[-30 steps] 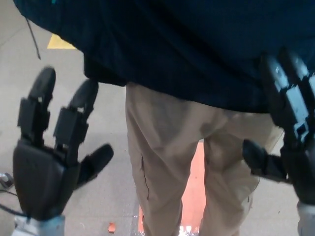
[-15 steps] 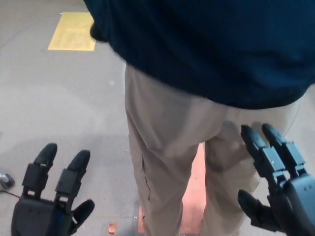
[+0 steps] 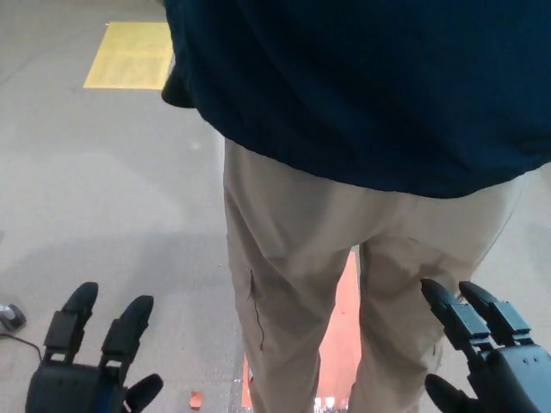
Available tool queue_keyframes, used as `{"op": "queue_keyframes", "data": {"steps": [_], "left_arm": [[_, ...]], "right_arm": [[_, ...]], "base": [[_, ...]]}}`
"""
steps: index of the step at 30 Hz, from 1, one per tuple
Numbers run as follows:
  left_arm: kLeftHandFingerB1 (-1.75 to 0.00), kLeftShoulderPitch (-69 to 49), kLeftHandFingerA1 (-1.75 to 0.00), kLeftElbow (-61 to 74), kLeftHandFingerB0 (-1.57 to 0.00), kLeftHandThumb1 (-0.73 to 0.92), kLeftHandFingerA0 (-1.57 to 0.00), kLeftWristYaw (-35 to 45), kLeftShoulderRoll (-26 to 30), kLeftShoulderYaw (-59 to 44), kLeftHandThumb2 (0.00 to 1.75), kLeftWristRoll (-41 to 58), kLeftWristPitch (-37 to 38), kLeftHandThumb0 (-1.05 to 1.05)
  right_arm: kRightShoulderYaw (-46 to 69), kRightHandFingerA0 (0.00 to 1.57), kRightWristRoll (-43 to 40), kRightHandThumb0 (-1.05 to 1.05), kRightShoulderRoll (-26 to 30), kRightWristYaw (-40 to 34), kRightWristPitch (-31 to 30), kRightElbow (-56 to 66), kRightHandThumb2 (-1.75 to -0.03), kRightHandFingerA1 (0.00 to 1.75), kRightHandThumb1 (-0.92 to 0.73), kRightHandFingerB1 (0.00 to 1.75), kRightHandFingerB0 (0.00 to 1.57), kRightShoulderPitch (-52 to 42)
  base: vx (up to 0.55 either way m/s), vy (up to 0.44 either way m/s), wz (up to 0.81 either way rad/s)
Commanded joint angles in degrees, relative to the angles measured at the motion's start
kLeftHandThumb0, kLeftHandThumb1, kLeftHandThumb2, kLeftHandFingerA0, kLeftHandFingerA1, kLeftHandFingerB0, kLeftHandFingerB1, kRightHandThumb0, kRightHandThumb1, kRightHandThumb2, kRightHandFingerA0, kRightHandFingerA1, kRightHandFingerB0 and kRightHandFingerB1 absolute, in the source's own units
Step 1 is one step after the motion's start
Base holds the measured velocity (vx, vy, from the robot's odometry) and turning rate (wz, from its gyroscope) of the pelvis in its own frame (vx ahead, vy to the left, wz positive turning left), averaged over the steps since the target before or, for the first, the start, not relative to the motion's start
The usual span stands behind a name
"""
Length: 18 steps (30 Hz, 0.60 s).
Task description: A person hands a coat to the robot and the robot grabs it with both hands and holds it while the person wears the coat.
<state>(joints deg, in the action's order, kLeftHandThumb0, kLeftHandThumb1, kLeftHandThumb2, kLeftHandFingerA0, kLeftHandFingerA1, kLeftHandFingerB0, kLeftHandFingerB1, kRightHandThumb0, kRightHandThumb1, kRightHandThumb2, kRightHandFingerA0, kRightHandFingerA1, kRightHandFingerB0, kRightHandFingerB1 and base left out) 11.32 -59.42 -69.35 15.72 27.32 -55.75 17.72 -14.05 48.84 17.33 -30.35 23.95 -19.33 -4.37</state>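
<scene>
1. The dark navy coat [image 3: 370,86] fills the upper frame, worn on the person; its hem runs from upper left down to the right edge.
2. Below the hem, the person's beige trousers [image 3: 293,284] stand at centre.
3. The left hand [image 3: 90,366] sits at the bottom left corner, fingers spread, holding nothing, well apart from the coat.
4. The right hand [image 3: 486,361] sits at the bottom right, fingers apart, empty, just beside the trousers.
5. Bare grey floor [image 3: 103,198] lies open on the left, with a yellow marking [image 3: 129,56] at the top.
</scene>
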Motion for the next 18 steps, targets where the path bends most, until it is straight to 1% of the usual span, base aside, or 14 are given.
{"op": "queue_keyframes", "data": {"steps": [1, 2, 3, 4, 6, 7, 8, 9, 10, 11, 13, 14, 15, 18], "left_arm": [[-0.35, 2.56, -0.37, -1.23, -0.23, 0.86, -0.21, 17.43, 0.3, -1.07, 0.9, 5.67, -3.54, -0.86], [-0.33, 3.16, -0.36, -1.35, -0.25, 0.92, -0.26, 20.12, 0.67, -0.78, 0.83, 5.67, -3.8, -0.77], [-0.33, 3.58, -0.36, -1.44, -0.25, 0.92, -0.26, 21.85, 0.93, -0.54, 0.83, 5.6, -4.02, -0.77], [-0.35, 5.37, -0.36, -2.38, -0.29, 0.92, -0.3, 26.83, 1.15, -0.17, 0.84, 5.75, -4.44, -0.84], [-0.33, 7.06, -0.34, -3.21, -0.26, 0.92, -0.27, 31.34, 1.03, -0.01, 0.82, 6.1, -4.94, -0.78], [-0.33, 8.17, -0.35, -3.81, -0.25, 0.92, -0.27, 33.23, 1.01, 0.32, 0.82, 5.88, -5.17, -0.79], [-0.33, 9.35, -0.34, -4.69, -0.26, 0.92, -0.28, 34.56, 0.91, 0.77, 0.82, 5.45, -5.36, -0.79], [-0.33, 10.5, -0.34, -5.64, -0.26, 0.92, -0.28, 35.67, 0.78, 1.25, 0.82, 5.01, -5.54, -0.79], [-0.33, 11.06, -0.35, -6.14, -0.25, 0.92, -0.27, 36.22, 0.73, 1.46, 0.83, 4.87, -5.58, -0.79], [-0.37, 11.99, -0.36, -7.14, -0.26, 0.87, -0.23, 36.94, 0.64, 1.62, 0.94, 4.84, -5.41, -0.88], [-0.36, 13.09, -0.35, -8.04, -0.24, 0.87, -0.21, 38.32, 0.64, 1.74, 0.93, 5.07, -4.86, -0.88], [-0.34, 13.64, -0.34, -8.38, -0.23, 0.91, -0.22, 39.28, 0.63, 1.8, 0.87, 5.25, -4.54, -0.88], [-0.32, 14.62, -0.32, -8.97, -0.21, 0.91, -0.2, 41.21, 0.66, 1.78, 0.84, 5.65, -3.99, -0.88], [-0.33, 15.31, -0.33, -9.25, -0.23, 0.92, -0.22, 42.03, 0.75, 1.64, 0.84, 6.05, -3.63, -0.89]], "right_arm": [[-0.83, 0.08, -1.89, -0.84, 1.52, 12.73, -9.02, -0.44, -1.12, 0.31, -0.82, 0.24, 0.08, 2.19], [-1.37, 0.09, -1.46, -0.84, 1.28, 14.02, -10.02, -1.38, -1.12, 0.31, -0.81, 0.27, 0.08, 3.13], [-1.75, 0.09, -1.14, -0.84, 1.13, 14.9, -10.72, -2.02, -1.12, 0.31, -0.81, 0.27, 0.08, 3.77], [-3.13, 0.06, 0.16, -0.8, 1.24, 20.78, -14.22, -3.48, -1.13, 0.26, -0.82, 0.25, 0.06, 6.2], [-4.44, 0.07, 1.22, -0.8, 1.5, 25.35, -16.78, -6.28, -1.13, 0.29, -0.82, 0.28, 0.07, 9.25], [-4.78, 0.1, 0.83, -0.75, 1.3, 27.39, -17.8, -8.27, -0.76, 0.24, -0.92, 0.23, 0.1, 11.01], [-5.17, 0.11, 0.78, -0.66, 1.11, 28.6, -18.4, -10.4, -0.71, 0.27, -0.92, 0.26, 0.11, 12.79], [-5.7, 0.11, 0.91, -0.66, 1.0, 29.3, -18.82, -12.53, -0.71, 0.27, -0.92, 0.26, 0.11, 14.57], [-6.05, 0.04, 1.07, -0.8, 0.9, 28.87, -18.58, -14.14, -1.06, 0.38, -0.78, 0.37, 0.04, 15.67], [-6.86, 0.0, 1.8, -0.33, 0.67, 27.53, -18.16, -16.88, -1.14, 0.47, -0.59, 0.46, 0.0, 17.49], [-7.66, 0.0, 2.3, -0.33, 0.58, 26.95, -18.22, -18.71, -1.15, 0.47, -0.6, 0.46, 0.0, 19.1], [-7.9, 0.0, 2.35, -0.33, 0.71, 26.87, -18.18, -19.13, -1.15, 0.47, -0.6, 0.46, 0.0, 19.58], [-8.35, 0.0, 2.27, -0.32, 0.97, 27.06, -17.71, -20.08, -1.16, 0.46, -0.61, 0.45, 0.0, 20.57], [-9.06, 0.0, 2.04, -0.32, 0.94, 27.16, -17.74, -21.43, -1.16, 0.46, -0.62, 0.45, 0.0, 21.94]], "base": [[0.0, 0.0, 0.0], [0.0, 0.0, 0.0], [0.0, 0.0, 0.0], [0.0, 0.0, 0.0], [0.0, 0.0, 0.0], [0.0, 0.0, 0.0], [0.0, 0.0, 0.0], [0.0, 0.0, 0.0], [0.0, 0.0, 0.0], [0.0, 0.0, 0.0], [0.0, 0.0, 0.0], [0.0, 0.0, 0.0], [0.0, 0.0, 0.0], [0.0, 0.0, 0.0]]}}
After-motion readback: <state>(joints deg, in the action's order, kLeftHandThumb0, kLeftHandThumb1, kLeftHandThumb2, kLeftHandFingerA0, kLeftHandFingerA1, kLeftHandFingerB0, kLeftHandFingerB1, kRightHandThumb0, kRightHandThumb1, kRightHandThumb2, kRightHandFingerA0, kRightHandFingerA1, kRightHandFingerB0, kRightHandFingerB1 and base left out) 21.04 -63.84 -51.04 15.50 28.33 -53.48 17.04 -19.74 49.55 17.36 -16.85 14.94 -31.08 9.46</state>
